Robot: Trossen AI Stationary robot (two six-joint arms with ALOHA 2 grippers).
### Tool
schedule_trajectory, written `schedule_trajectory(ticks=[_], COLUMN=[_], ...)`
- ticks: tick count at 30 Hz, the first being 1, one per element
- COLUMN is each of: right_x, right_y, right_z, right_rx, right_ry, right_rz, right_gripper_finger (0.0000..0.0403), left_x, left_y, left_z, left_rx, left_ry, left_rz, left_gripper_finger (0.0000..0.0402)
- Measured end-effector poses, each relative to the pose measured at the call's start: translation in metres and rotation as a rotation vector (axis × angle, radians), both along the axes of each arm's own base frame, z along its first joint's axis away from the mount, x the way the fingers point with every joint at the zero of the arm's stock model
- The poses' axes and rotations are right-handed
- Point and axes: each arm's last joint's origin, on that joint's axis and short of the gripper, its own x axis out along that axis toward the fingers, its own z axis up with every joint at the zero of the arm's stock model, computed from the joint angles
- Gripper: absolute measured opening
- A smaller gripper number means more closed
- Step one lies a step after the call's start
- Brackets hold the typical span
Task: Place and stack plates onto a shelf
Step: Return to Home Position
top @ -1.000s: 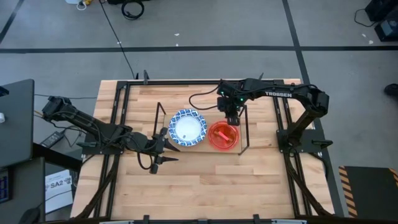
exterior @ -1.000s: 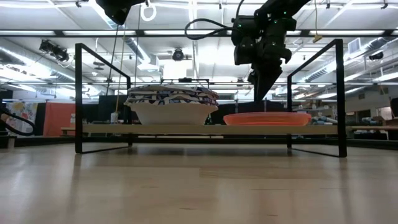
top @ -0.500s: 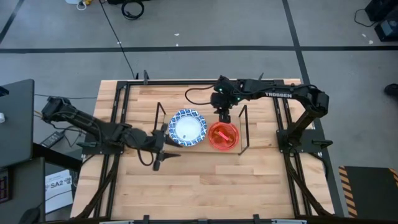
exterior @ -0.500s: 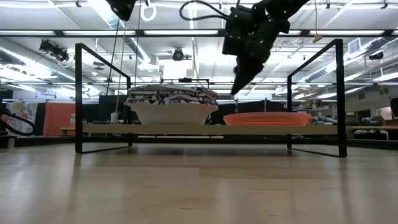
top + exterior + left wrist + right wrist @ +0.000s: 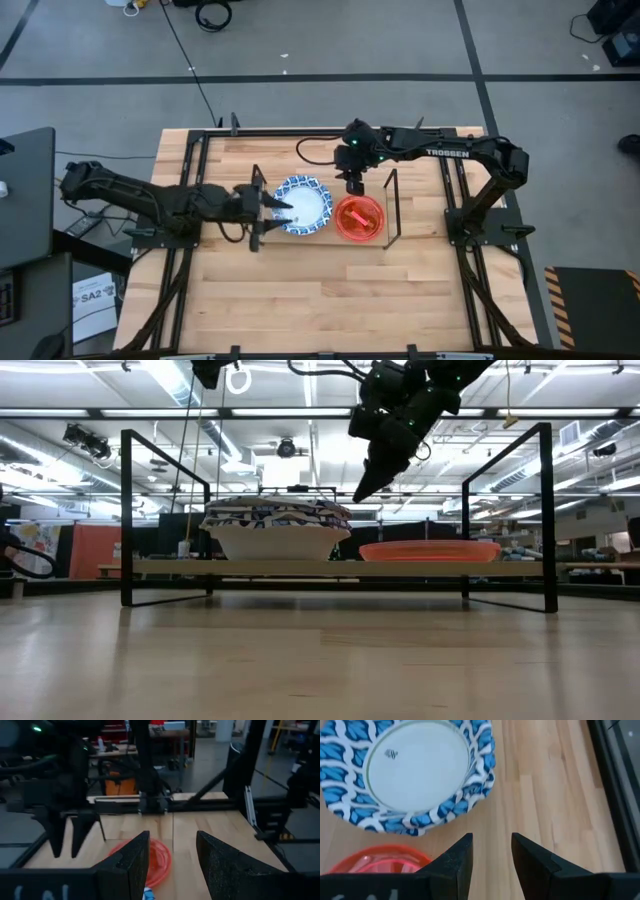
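**A:** Looking down from above, where do the plates sit?

**B:** All on the shelf (image 5: 400,569). The blue stack (image 5: 302,205) is toward its left end, and the red stack (image 5: 358,217) is just beside it toward the right.

**A:** How many are in the red stack?

**B:** I cannot tell. A red-pink plate lies on top, and from table height the pile looks low and flat, lower than the blue stack.

**A:** And the right gripper (image 5: 491,842)?

**B:** It hangs above the shelf, near the rims of both stacks, with its tips pointing down. Its fingers are parted with nothing between them.

**A:** The left gripper (image 5: 172,845)?

**B:** It is raised at the shelf's left end, by the blue stack's edge, facing across toward the red stack. Its fingers are spread too, and empty.

**A:** Anything lying on the table (image 5: 330,300)?

**B:** Only the shelf.
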Motion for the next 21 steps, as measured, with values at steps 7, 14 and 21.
schedule_trajectory(ticks=[7, 14, 21], right_x=[0.009, 0.019, 0.023], right_y=[0.000, 0.006, 0.011], right_z=[0.007, 0.016, 0.020], right_rx=[-0.039, -0.079, -0.092], right_ry=[-0.110, -0.228, -0.269], right_rz=[0.010, 0.035, 0.050], right_gripper_finger=[0.0140, 0.0140, 0.0140], left_x=[-0.021, -0.052, -0.096], left_y=[0.013, 0.020, 0.028], left_z=[0.022, 0.038, 0.040], left_rx=[0.019, 0.095, 0.102], left_ry=[-0.101, -0.156, -0.097], left_rz=[0.038, 0.052, 0.084], left_gripper_finger=[0.0169, 0.0169, 0.0169])
